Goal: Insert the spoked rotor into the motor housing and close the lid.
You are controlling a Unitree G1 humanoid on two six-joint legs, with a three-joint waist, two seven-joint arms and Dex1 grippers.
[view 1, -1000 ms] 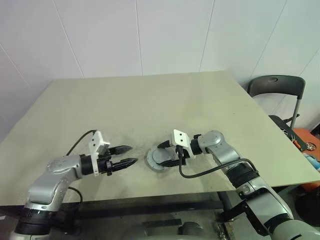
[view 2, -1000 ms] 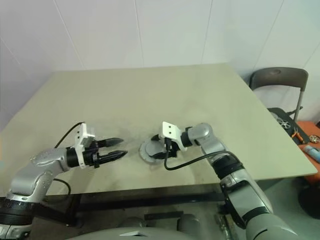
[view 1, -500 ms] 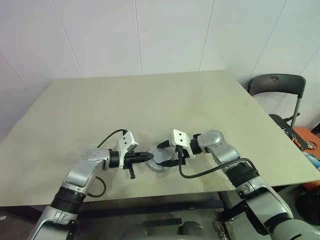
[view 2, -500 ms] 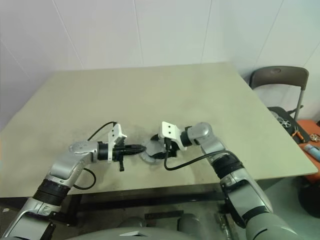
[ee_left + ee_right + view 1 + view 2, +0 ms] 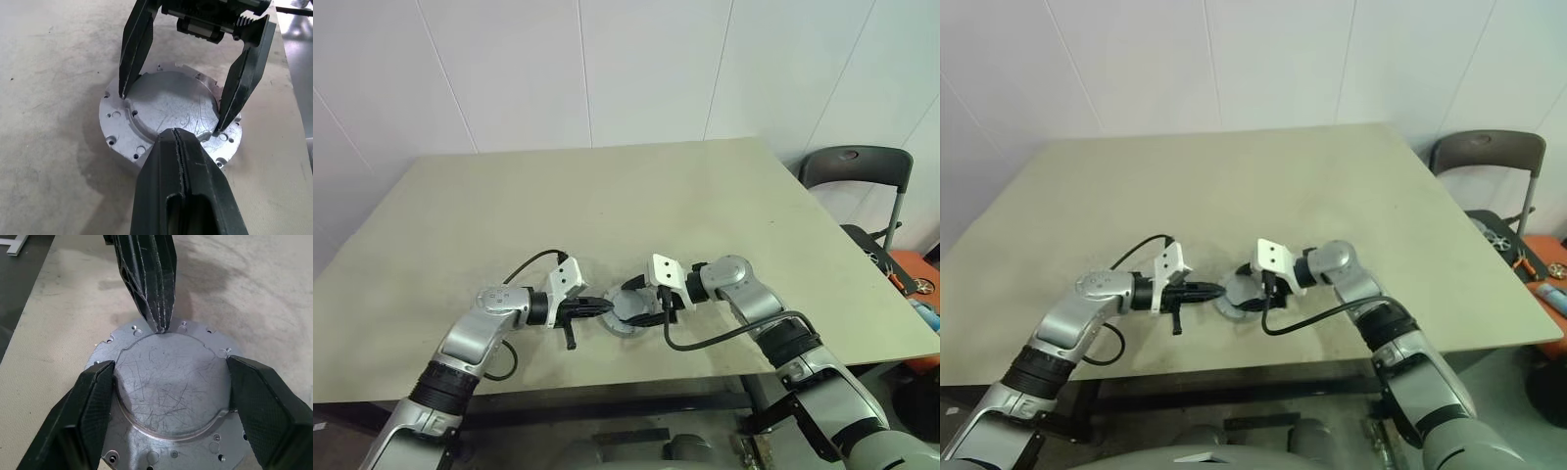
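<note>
The lid [image 5: 171,391] was a round disc of bare grey-silver metal, its raised middle panel scored all over with fine scratches and edged by a stepped, notched outline; a flat flange ringed it, drilled with small screw holes. It lay flat on the matte beige table [image 5: 607,196], whose top was mottled with darker smudges near the disc. What sat under the disc could not be made out, and no writing was legible on it.

The right gripper [image 5: 171,382] had its two black, ribbed fingers spread wide, one on each side of the raised panel, with tips down at the panel's step; whether they pressed on it was not clear. The lid's centre lay directly between those jaws.

The left gripper [image 5: 178,134] had its wedge-shaped black fingers pressed together into a single point, holding nothing. That point rested at the edge of the raised panel, on the flange side facing the left arm, so the lid lay just beyond the closed tips.
</note>
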